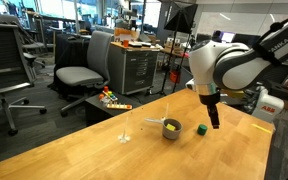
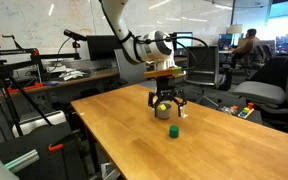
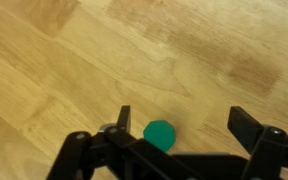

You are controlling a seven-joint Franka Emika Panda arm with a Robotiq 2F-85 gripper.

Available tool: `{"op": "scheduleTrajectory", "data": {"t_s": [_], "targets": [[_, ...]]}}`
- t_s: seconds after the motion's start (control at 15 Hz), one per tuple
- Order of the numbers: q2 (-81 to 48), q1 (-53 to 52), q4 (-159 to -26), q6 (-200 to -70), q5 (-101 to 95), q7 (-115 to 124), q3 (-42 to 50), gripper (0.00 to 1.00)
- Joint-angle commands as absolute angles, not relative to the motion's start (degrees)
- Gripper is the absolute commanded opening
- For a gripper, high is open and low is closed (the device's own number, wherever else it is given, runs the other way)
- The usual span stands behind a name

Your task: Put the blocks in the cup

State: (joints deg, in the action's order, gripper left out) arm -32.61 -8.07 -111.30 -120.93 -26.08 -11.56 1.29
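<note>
Found end effector (image 3: 179,118) spread wide, empty, above green block (image 3: 160,134) in wrist view; spotted cup (image 1: 171,128) in an exterior view, outside wrist framing.

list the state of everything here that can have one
cup: upright on the table, something yellow inside
green block: on the table, outside the cup
end effector: open, empty, raised above the green block
stemmed glass: upright on the table
</note>
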Motion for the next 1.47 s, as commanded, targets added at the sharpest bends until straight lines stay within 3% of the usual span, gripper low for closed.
{"op": "scheduleTrajectory", "data": {"t_s": [0.0, 1.4], "targets": [[-32.7, -7.3, -111.1, -120.6, -26.6, -11.3, 0.4, 1.0], [-45.1, -4.7, -100.2, -120.3, -25.1, -16.7, 0.0, 1.0]]}}
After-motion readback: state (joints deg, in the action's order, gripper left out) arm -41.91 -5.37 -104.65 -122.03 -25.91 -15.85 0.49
